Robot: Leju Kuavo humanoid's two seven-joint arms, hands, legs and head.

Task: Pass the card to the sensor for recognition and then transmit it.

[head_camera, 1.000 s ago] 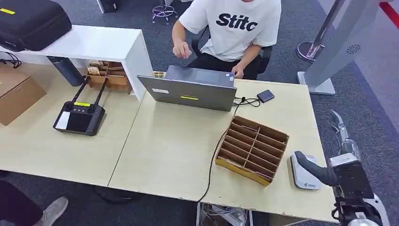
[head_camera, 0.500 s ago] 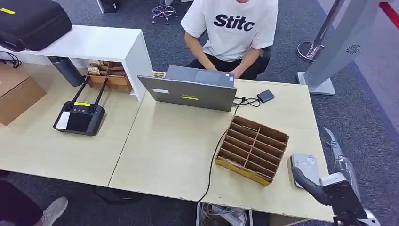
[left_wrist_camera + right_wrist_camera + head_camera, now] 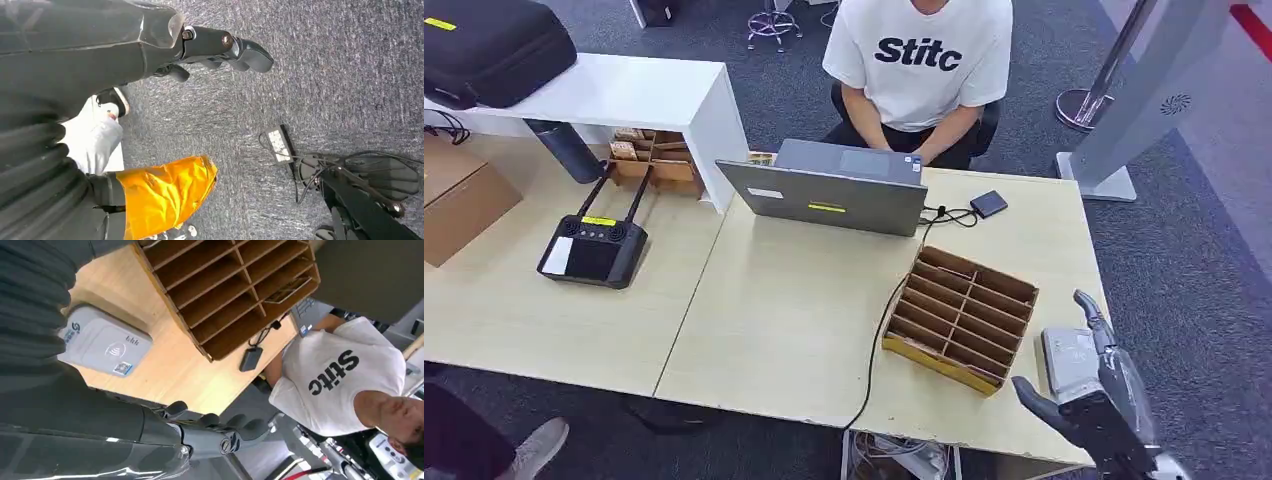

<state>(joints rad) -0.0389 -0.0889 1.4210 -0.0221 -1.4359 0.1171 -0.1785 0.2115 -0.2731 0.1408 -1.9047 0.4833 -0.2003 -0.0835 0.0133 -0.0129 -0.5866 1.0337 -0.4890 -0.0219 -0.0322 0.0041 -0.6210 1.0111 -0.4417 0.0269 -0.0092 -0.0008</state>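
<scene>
The flat, pale grey plastic card sensor (image 3: 1067,357) with rounded corners lies face up near the right edge of the light wooden worktop (image 3: 804,320), just beside the brown slotted wooden card rack (image 3: 964,315). A contactless wave symbol and small blue logo mark its top.

A pale wood-grain table (image 3: 784,330) is showing a smooth matt top, beside a glossy white shelf unit (image 3: 639,95). The divided sorter box (image 3: 962,315) is looking like brown wooden board with raw cut edges. The card sensor (image 3: 102,345) is wearing smooth light-grey plastic. The laptop (image 3: 824,195) lid is appearing as brushed grey metal. Rough grey carpet (image 3: 325,75) is covering the floor. The seated person's T-shirt (image 3: 919,60) is soft white cloth with black print.
</scene>
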